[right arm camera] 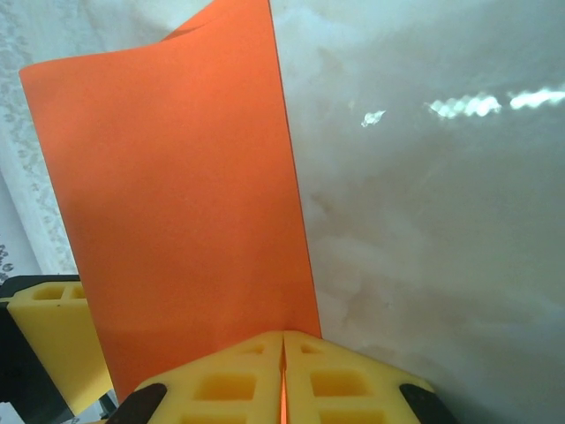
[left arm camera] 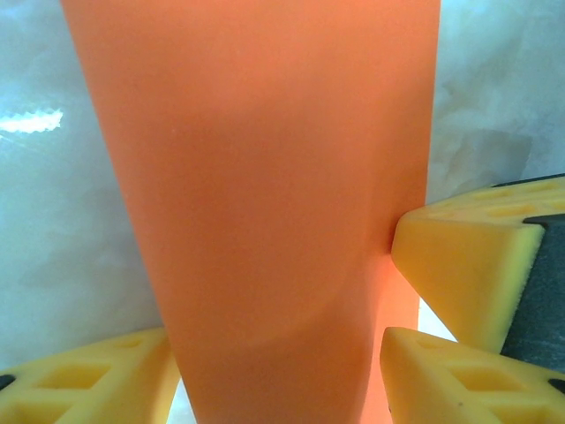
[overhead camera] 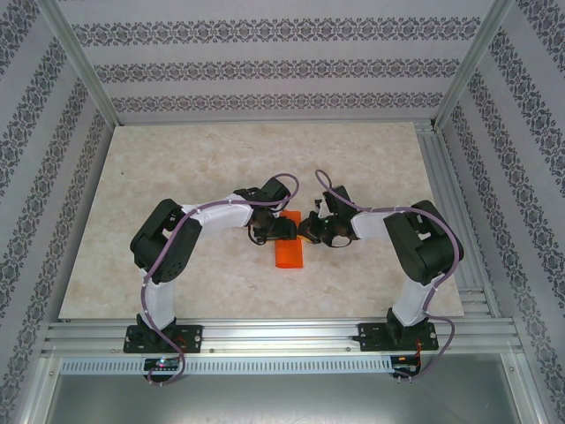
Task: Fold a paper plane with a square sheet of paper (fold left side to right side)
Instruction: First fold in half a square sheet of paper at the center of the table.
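pale marbled tabletop (overhead camera: 177, 168), patterned wallpaper walls (overhead camera: 265, 62), aluminium frame rails (overhead camera: 282, 332) along near edge

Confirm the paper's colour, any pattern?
Plain bright orange paper, no pattern; clearest in the right wrist view.

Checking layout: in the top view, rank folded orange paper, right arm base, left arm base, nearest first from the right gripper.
1. folded orange paper: centre, in the right gripper.
2. right arm base: bottom right.
3. left arm base: bottom left.

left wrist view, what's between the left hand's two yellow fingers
The orange sheet of paper lies in the gap between the left hand's fingers, which stand apart either side of it in the left wrist view.
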`<state>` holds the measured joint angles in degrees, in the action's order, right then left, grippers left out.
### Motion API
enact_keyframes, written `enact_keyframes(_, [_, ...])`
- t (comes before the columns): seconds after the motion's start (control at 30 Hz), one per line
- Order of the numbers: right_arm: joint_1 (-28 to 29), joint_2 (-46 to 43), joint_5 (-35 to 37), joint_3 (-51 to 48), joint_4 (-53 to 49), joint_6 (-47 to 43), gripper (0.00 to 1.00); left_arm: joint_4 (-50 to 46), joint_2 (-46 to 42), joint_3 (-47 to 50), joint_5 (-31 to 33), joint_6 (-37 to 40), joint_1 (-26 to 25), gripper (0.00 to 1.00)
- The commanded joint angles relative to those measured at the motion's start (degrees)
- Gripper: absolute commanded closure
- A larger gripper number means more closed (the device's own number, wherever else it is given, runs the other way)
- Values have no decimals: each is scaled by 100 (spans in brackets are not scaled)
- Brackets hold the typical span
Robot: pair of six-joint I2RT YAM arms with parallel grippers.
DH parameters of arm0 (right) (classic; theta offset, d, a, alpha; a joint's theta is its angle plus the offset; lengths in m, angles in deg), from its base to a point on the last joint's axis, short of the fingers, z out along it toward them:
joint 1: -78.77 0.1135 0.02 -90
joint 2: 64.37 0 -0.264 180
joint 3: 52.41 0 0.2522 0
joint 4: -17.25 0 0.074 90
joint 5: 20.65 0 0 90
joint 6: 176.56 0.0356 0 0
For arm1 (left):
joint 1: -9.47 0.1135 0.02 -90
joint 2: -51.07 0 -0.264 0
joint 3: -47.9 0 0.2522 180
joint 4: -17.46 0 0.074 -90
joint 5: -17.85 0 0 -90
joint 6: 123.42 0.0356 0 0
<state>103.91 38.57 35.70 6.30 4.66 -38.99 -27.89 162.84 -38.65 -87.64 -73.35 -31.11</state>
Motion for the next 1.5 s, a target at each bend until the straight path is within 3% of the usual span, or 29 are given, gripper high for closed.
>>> enact_keyframes(0.0, [52,3,218,38,-140,-168,91,294,262,124,-234,72,-249,36])
enact_keyframes(0.1, [56,-50,79,26,171,-24,91,299,287,142,-222,69,-251,37])
enact_keyframes(0.7, [61,33,149,276,-203,-259,90,185,-24,178,-20,82,-250,40])
enact_keyframes(1.1, [113,65,78,321,-144,-243,90,235,14,318,26,72,-249,49])
enact_keyframes(1.47, [-143,-524,239,222,-392,-361,88,225,31,292,-3,83,-249,47])
